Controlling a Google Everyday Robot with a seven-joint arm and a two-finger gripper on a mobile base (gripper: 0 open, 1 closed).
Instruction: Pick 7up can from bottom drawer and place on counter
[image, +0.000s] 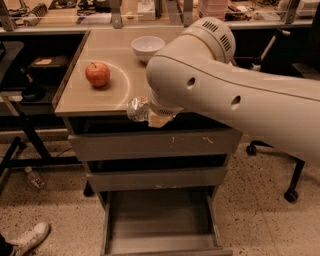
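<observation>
The 7up can (135, 109), silvery and mottled, is held in the air just at the front edge of the counter (112, 92). My gripper (145, 114) is shut on it; the big white arm hides most of the gripper, and only a beige finger pad (159, 120) shows beside the can. The bottom drawer (160, 222) stands pulled open far below, and its bare grey floor holds nothing.
A red apple (97, 74) and a white bowl (147, 47) sit on the counter. Two closed grey drawer fronts (150, 145) lie below the top. A bottle (35, 177) and a shoe (30, 237) are on the floor at left, a chair base (290, 195) at right.
</observation>
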